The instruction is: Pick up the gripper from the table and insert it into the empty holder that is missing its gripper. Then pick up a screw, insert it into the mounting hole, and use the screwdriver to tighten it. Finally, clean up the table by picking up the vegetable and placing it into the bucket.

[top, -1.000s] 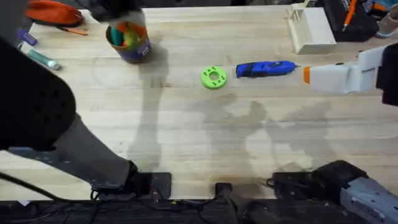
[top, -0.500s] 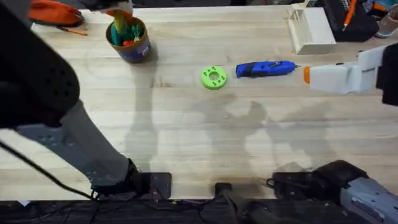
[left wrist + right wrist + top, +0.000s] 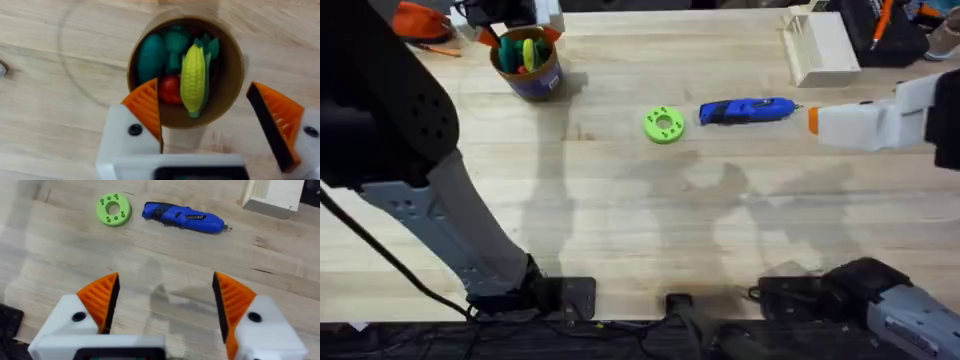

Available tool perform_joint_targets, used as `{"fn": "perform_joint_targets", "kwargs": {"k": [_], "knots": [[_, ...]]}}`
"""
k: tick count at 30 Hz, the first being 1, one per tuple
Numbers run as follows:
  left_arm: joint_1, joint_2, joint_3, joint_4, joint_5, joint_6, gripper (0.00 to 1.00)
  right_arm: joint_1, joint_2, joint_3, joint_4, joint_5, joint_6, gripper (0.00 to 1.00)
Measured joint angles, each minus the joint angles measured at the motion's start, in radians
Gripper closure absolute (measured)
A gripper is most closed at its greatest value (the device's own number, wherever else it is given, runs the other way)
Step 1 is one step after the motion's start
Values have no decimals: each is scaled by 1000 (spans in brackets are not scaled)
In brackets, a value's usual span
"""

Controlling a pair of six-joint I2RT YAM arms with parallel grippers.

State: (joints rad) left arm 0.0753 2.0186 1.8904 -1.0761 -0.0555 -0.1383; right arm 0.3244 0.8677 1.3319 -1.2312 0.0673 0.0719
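A: Wooden counter (image 3: 650,230) first; much the same as a second ago; blue screwdriver (image 3: 748,110) lying flat beside the green disc (image 3: 663,125), neither shifted.

B: And the left arm (image 3: 410,190)? Swung lower and toward the far left corner since the earlier frames; now reaching over the bucket (image 3: 527,66), no longer blurred across it.

A: Left claw (image 3: 212,125) released, then; orange pads spread wide either side of the bucket rim in the wrist view, nothing between them.

B: Right; yellow-green vegetable (image 3: 193,79) resting inside the bucket, standing among a red piece and darker green ones; clear of both pads.

A: Meaning for the task? Probably the last step done; vegetable dropped, only a retreat left; no telling about the screw from here.

B: Right claw (image 3: 162,307) hanging idle over bare wood at the counter's right side; jaws apart, empty; both orange tips in place.

A: Right forearm level, pointing in toward the screwdriver; unmoved across all three overhead frames.
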Motion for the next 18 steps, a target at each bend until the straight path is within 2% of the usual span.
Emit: {"fn": "perform_joint_targets", "kwargs": {"k": [6,11,15,18], "knots": [[-7,-33,3,-69,7,0,15,0,0,0,0,0,0,10],[-39,-170,4,-103,7,-8,14,0,0,0,0,0,0,10],[-93,-314,14,-176,-10,-13,15,0,0,0,-3,0,0,10],[-156,-402,27,-247,-40,-16,15,0,0,0,-9,0,0,10]]}}
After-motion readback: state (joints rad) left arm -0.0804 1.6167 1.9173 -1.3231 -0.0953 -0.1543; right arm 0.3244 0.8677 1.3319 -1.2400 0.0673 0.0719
